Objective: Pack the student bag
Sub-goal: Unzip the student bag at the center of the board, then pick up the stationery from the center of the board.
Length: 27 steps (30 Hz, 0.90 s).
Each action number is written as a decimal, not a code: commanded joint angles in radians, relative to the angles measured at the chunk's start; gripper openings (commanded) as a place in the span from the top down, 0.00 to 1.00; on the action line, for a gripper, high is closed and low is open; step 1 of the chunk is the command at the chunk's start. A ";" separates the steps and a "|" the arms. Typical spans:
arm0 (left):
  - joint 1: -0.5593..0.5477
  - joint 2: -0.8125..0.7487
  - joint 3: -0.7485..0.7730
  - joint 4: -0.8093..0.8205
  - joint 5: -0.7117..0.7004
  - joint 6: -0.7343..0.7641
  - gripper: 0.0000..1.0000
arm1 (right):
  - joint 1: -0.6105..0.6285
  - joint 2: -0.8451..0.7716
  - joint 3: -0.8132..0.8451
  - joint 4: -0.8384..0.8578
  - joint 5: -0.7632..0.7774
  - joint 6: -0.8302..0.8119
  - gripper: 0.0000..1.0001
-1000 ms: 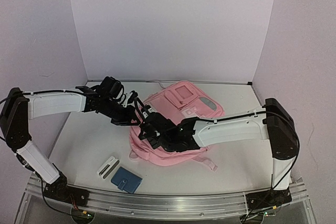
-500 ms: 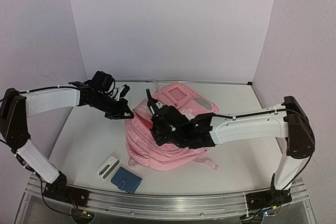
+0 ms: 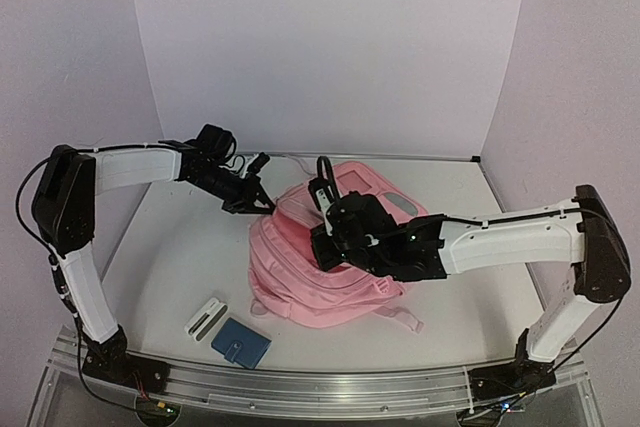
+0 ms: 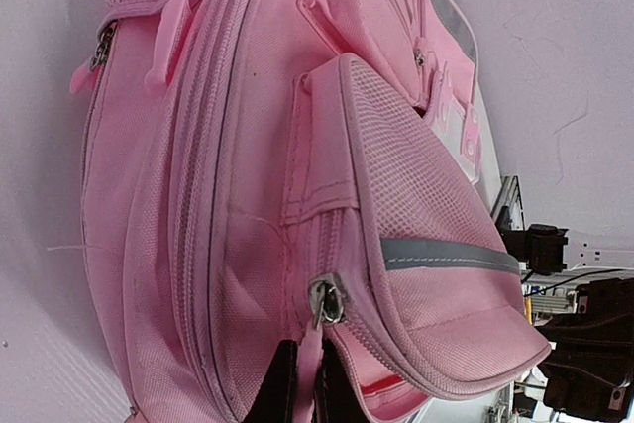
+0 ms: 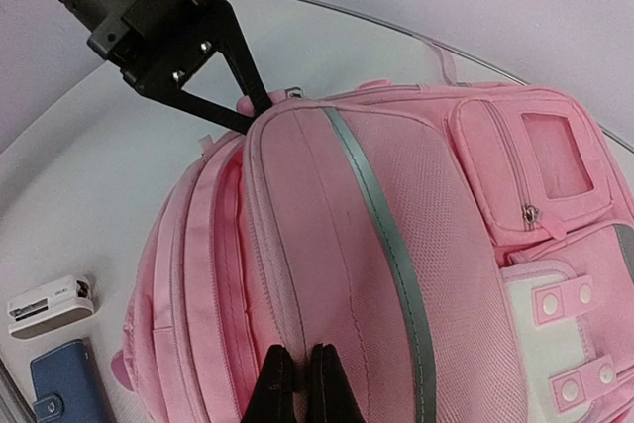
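Left side first: over the last second the left arm has swung forward and in. The left tool (image 4: 300,388) is clenched tight on what looks like the pink tab just under a zip pull (image 4: 325,302), at the corner of the student bag (image 3: 300,277). That grip has barely changed the bag's shape, so it still sits humped up on the desk (image 3: 170,267) between the two tools.

The blue wallet (image 3: 241,343) and white case (image 3: 205,317) haven't moved. They lie well short of the left tool, down by the arm bases, so I'd say nothing's packed yet and this is just holding the bag's mouth open.

The right tool (image 5: 297,383) was partly open a second ago. It has now snapped fully shut and seems to be pinching the front pocket fabric beside the grey stripe (image 5: 381,235).
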 commanded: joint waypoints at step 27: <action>-0.197 -0.627 -0.540 -0.395 -0.599 -0.401 0.15 | -0.074 -0.102 -0.038 0.105 0.127 0.181 1.00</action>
